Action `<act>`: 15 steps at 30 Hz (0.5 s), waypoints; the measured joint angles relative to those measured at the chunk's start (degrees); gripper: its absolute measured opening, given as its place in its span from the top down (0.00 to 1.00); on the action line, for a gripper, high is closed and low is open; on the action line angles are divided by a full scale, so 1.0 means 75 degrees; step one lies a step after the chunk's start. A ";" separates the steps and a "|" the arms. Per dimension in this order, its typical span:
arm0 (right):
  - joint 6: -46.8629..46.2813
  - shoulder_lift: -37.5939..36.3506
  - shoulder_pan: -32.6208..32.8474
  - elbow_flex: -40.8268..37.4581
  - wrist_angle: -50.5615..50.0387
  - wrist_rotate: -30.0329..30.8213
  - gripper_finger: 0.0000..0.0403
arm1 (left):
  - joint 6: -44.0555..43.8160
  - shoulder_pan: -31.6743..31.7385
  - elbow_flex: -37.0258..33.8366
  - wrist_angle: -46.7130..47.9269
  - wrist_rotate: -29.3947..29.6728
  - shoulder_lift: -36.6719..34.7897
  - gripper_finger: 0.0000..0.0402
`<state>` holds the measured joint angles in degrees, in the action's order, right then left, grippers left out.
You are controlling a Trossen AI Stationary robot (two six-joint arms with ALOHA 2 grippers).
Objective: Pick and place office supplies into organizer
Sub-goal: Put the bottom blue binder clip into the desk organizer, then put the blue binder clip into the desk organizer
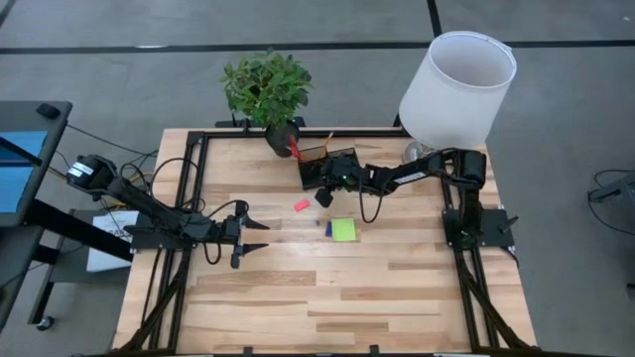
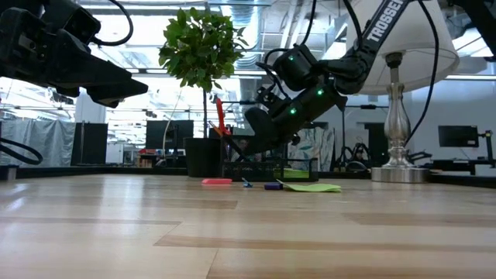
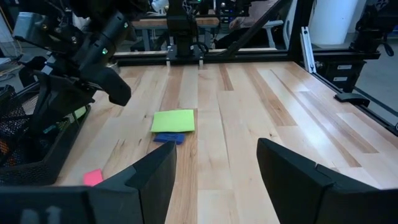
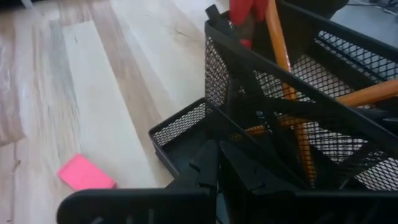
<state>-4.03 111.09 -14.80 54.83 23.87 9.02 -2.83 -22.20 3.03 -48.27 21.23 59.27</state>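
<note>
Looking straight down from the high view, the right end effector (image 1: 324, 195) hangs with its fingers shut and nothing visibly held, just at the near side of the organizer (image 1: 319, 162), which sits close to the far edge of the tabletop (image 1: 397, 297) beside a plant pot (image 1: 279, 137) and a lamp (image 1: 451, 89); the left end effector (image 1: 256, 236) waits partly open and empty toward the left edge. One green sticky-note pad (image 1: 343, 230) lies near the middle of the tabletop with one blue piece (image 1: 328, 229) touching its side and one pink piece (image 1: 302, 205) and a small dark-blue bit a little apart, so four loose items are left. From the low view, the red-handled scissors (image 2: 220, 116) stand upright in the organizer, and the closed right end effector points down just in front of it. The left wrist view shows the same pad, blue piece and pink piece ahead of the open fingers (image 3: 297, 174). In the right wrist view, two orange pencils (image 4: 283, 59) and the red handles lean in the tall mesh section, while a low front compartment looks empty. The next pick probably goes best if the right arm clears the mesh wall first, opens over the pink piece, and descends squarely so the flat piece does not skid.
</note>
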 joint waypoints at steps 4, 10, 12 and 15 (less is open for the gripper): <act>0.0000 -0.0003 0.0004 0.0000 0.0025 0.0003 0.99 | 0.0000 -0.0003 0.0000 -0.0003 -0.0003 0.0000 0.46; 0.0000 -0.0003 0.0019 0.0000 0.0023 0.0035 0.90 | 0.0000 -0.0002 0.0000 -0.0003 -0.0008 -0.0002 0.46; 0.0003 -0.0003 0.0019 0.0000 0.0022 0.0044 0.85 | 0.0000 -0.0001 0.0000 -0.0003 -0.0009 -0.0001 0.46; 0.0003 -0.0006 0.0019 0.0000 0.0023 0.0044 0.78 | 0.0000 -0.0003 0.0000 -0.0003 -0.0011 0.0000 0.46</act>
<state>-4.01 111.04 -14.66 54.83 24.04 9.34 -2.83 -22.22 3.03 -48.29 21.15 59.26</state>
